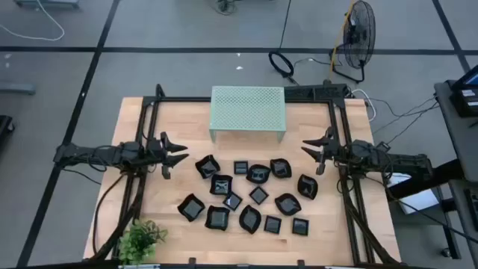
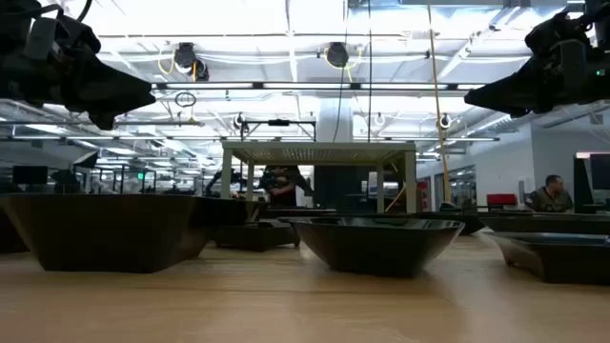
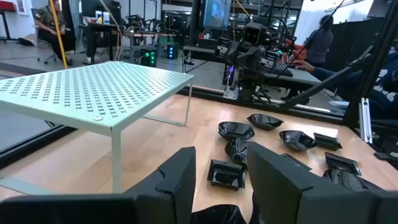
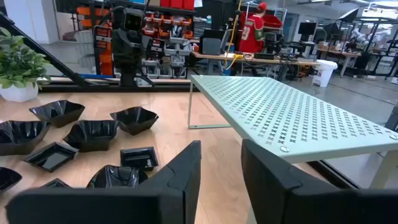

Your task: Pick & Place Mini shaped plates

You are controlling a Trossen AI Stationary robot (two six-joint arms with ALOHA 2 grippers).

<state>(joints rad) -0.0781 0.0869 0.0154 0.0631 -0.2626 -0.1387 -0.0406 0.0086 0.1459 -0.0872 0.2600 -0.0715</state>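
Note:
Several mini shaped plates [image 1: 258, 195], small glossy black dishes of mixed shapes, lie flat on the wooden table [image 1: 160, 190] in a loose cluster in front of the stand. My left gripper [image 1: 179, 153] hovers above the table just left of the cluster, open, with nothing between its fingers. My right gripper [image 1: 308, 149] hovers just right of the cluster, also open and holding nothing. The two grippers point toward each other. The left wrist view shows plates [image 3: 235, 130] ahead of the fingers. The right wrist view shows more plates [image 4: 93, 134].
A pale green perforated metal stand [image 1: 248, 110] stands on its thin legs at the table's far middle. A small potted plant [image 1: 142, 239] sits at the near left corner. Black frame rails [image 1: 142, 149] run along both sides of the table. People show in the room beyond.

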